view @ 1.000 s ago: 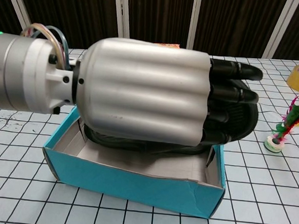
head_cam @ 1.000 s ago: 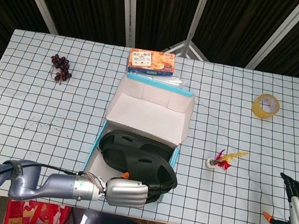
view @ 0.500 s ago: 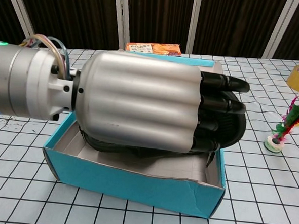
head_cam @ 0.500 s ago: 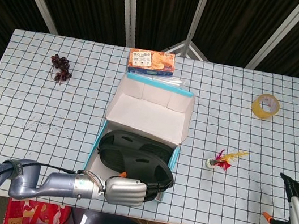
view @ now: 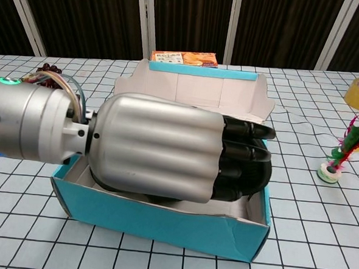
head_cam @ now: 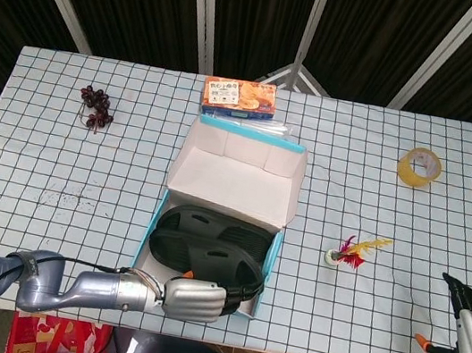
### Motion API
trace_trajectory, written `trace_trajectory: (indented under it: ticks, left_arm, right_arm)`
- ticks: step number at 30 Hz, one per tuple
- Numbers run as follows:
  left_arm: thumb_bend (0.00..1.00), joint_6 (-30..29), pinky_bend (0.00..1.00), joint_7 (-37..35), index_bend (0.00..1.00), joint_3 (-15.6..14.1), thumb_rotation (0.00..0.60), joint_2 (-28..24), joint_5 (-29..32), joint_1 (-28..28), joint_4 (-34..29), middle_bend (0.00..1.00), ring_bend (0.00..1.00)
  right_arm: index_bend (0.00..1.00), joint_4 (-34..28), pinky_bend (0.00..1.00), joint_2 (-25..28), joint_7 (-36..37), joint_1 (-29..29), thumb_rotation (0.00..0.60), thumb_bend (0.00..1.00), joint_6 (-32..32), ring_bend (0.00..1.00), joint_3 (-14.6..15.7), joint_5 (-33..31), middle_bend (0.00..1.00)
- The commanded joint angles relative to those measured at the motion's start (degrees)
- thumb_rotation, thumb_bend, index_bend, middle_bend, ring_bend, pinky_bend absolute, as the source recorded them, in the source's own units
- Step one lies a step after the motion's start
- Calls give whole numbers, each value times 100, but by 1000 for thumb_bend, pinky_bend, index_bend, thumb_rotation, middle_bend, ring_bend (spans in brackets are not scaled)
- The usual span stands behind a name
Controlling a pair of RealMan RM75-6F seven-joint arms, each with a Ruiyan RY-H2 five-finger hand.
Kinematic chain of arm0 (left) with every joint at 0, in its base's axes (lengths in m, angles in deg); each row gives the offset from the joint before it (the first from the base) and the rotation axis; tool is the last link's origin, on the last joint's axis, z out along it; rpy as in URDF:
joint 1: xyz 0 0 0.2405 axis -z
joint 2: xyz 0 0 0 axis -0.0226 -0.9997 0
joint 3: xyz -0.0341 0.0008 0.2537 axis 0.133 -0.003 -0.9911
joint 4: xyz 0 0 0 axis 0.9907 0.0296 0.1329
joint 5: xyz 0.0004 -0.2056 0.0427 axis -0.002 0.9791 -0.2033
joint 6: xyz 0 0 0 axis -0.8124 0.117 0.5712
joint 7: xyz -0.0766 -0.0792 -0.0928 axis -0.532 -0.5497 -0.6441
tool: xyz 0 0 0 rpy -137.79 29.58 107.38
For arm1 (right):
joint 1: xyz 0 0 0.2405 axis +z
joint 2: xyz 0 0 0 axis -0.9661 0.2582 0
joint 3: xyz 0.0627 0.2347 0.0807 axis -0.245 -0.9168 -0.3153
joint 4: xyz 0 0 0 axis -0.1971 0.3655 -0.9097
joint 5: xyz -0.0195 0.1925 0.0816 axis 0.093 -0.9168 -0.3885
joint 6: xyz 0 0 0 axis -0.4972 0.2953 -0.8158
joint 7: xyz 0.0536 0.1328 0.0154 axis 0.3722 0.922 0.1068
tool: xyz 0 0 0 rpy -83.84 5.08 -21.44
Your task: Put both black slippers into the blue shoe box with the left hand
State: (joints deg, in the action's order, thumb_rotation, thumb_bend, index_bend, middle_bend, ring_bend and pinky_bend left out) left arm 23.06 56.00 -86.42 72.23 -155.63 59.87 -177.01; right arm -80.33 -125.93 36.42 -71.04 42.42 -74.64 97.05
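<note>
The left robot hand [head_cam: 194, 299] was clamped on a black slipper [head_cam: 221, 266], lowering it into the blue shoe box [view: 162, 222] at the counter's [head_cam: 57, 165] near edge. The other black slipper [head_cam: 209, 226] already lay inside, so release appeared to be all that remained. The right robot hand [head_cam: 470, 311] rested far right, its fingers indistinct. Open counter lay left and right of the box.

Checked table [head_cam: 58, 156], box [head_cam: 271, 264], tape [head_cam: 420, 165]

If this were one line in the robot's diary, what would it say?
step: lowering second slipper | left hand: holds one black slipper inside blue shoe box | right hand: idle at table edge | lid: open
</note>
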Motion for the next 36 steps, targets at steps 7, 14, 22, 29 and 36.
trace_trajectory:
  ticks: [7, 14, 22, 29, 36]
  left_arm:
    - [484, 125, 82, -362, 453, -204, 600, 176, -39, 8, 228, 536, 83]
    - [484, 234, 153, -759, 446, -260, 600, 386, 96, 34, 495, 529, 83]
    - [484, 516, 230, -1167, 443, -353, 600, 678, 304, 101, 751, 527, 82]
    - [484, 641, 249, -1242, 440, -453, 600, 818, 362, 100, 881, 525, 83]
    - [476, 549, 252, -1105, 354, -374, 600, 811, 357, 84, 878, 479, 71]
  right_arm:
    - [58, -20, 36, 6, -39, 10, 600, 161, -35, 105, -5, -55, 108]
    - [59, -32, 36, -1, -100, 29, 600, 160, -83, 105, -20, -134, 108]
    - [60, -56, 36, -3, -161, 40, 600, 162, -104, 105, -28, -179, 108]
    - [60, -63, 36, -6, -181, 30, 600, 161, -92, 105, -39, -220, 108]
    - [60, -76, 36, -1, -180, 19, 600, 161, -75, 105, -38, -217, 108]
